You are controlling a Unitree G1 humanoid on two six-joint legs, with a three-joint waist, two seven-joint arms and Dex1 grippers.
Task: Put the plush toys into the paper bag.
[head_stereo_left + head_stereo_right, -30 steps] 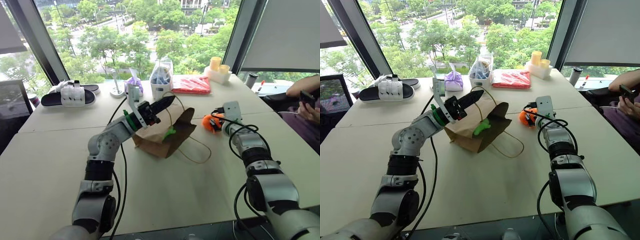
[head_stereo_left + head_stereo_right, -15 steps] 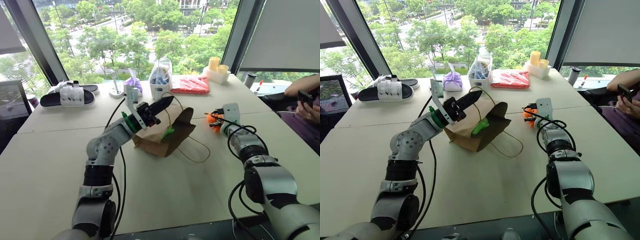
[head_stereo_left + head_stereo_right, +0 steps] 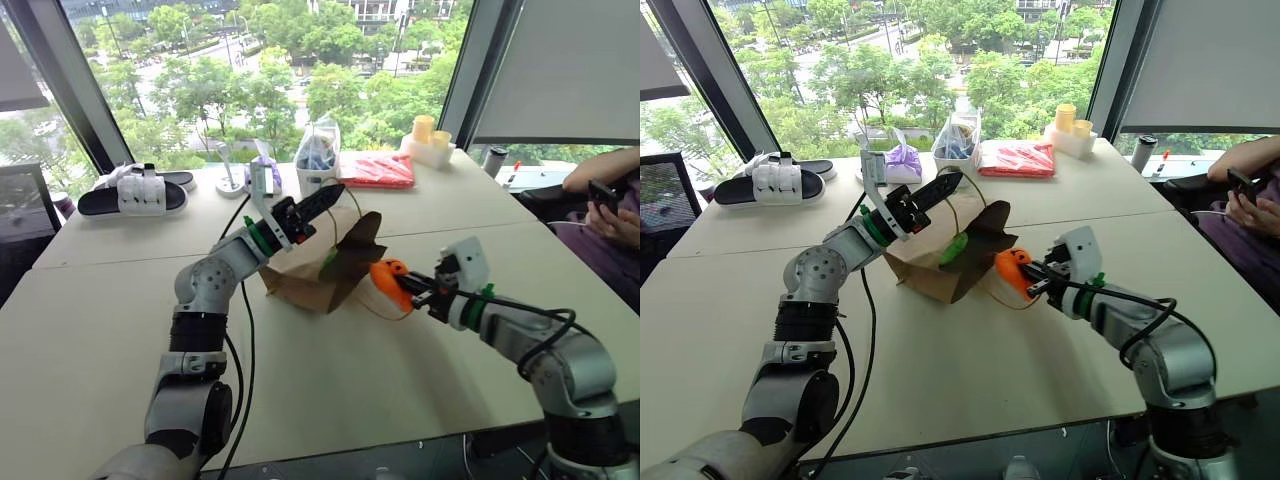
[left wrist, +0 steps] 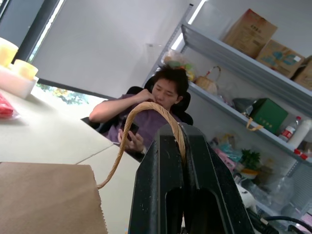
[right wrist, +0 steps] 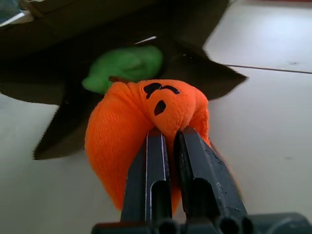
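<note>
Above table (image 3: 90,330), right tool (image 3: 408,288) pinches orange toy (image 3: 387,279) beside bag (image 3: 310,280); left tool (image 3: 322,203) clamps handle (image 4: 146,117).

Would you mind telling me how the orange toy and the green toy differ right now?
The orange toy is pinched in the right gripper and held off the table in front of the paper bag; the green toy lies free in the bag's open mouth. The orange toy shows dark face marks, while the green toy's face cannot be made out. Both are soft plush. The left gripper holds the bag's handle up.
</note>
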